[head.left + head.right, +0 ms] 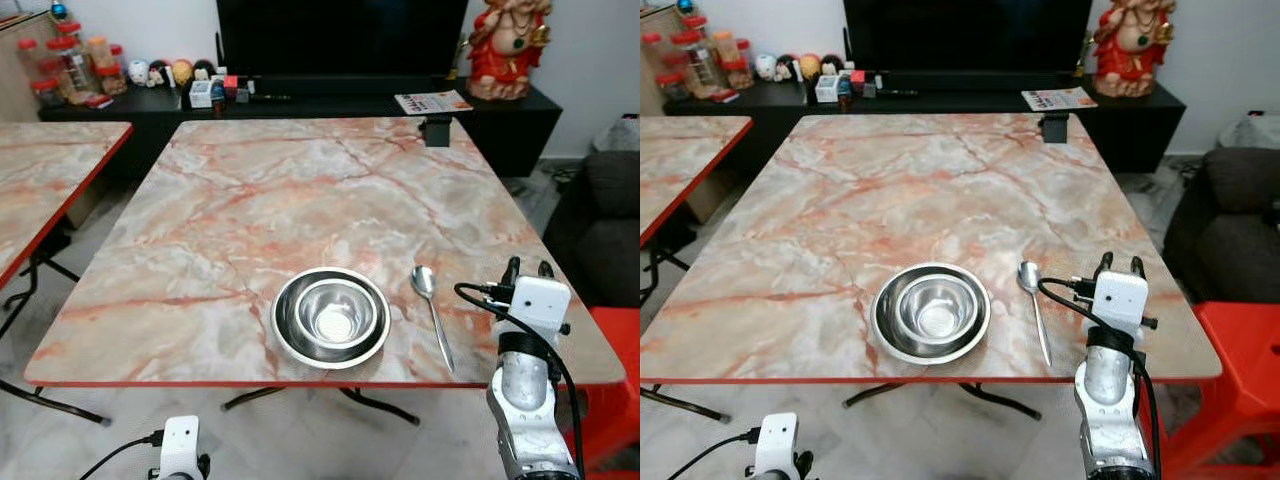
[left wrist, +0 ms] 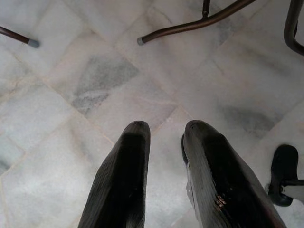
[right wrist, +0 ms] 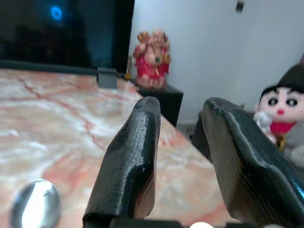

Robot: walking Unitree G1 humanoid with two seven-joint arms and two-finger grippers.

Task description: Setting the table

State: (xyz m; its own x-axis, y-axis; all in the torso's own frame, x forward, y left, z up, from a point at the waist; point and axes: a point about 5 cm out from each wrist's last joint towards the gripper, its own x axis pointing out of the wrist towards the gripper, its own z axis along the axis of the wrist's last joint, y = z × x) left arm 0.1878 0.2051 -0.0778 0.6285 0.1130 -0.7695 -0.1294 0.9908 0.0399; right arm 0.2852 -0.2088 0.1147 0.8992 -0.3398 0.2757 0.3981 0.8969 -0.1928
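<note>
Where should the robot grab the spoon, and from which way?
Probably the thin handle of the spoon, pinched across from above. It lies flat on the table, with its handle end toward the near edge, and the open right gripper is beside it.

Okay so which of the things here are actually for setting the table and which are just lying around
For the job:
- plate
- steel bowl, sitting in the plate
- spoon, beside the plate on the robot's right

Just lying about:
- small black box at the far table edge
- red statue
- jars
- booklet

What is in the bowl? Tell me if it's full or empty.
Empty. The bowl sits upright on the plate, and its bare shiny metal bottom shows with nothing inside.
</note>
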